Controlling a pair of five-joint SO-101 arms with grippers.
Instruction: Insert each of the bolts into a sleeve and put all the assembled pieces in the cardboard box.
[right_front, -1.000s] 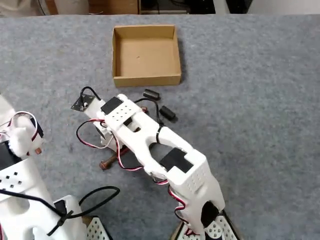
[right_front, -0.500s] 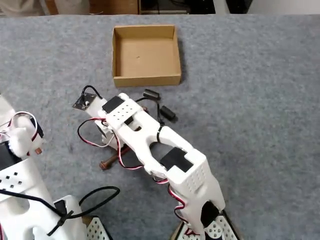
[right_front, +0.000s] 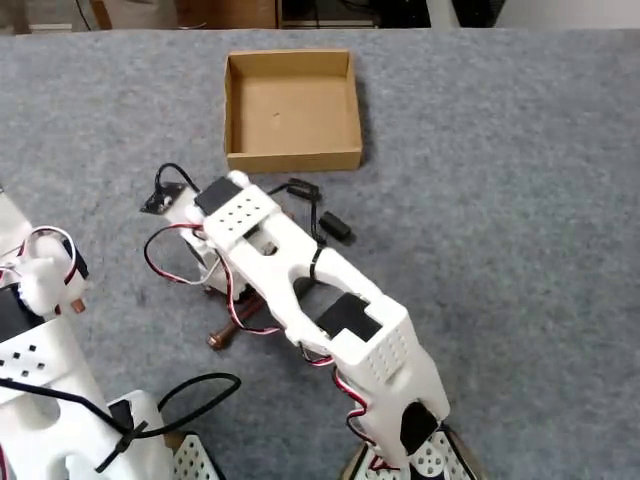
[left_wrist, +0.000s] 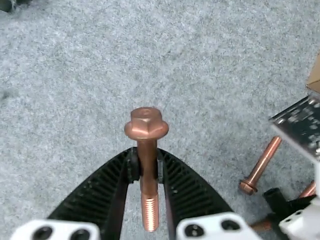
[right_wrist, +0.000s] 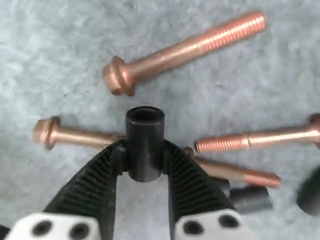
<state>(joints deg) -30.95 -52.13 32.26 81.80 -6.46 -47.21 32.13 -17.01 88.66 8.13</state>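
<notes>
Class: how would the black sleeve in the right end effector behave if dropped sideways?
The sleeve looks like a rigid, thick-walled tube, so it is probably stiff and dense. Its round sides suggest it would roll, though the fuzzy grey table cover may slow it.

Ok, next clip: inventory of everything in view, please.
cardboard box: one, brown, empty, far side of the table.
loose bolts: four, copper, on the table below the right tool.
held bolt: one, copper, in the left tool.
loose sleeves: at least two, black, near the box.
held sleeve: one, black, in the right tool.
table: one, grey.
left tool: one, black, shut on the held bolt.
right tool: one, black, shut on the held sleeve.
</notes>
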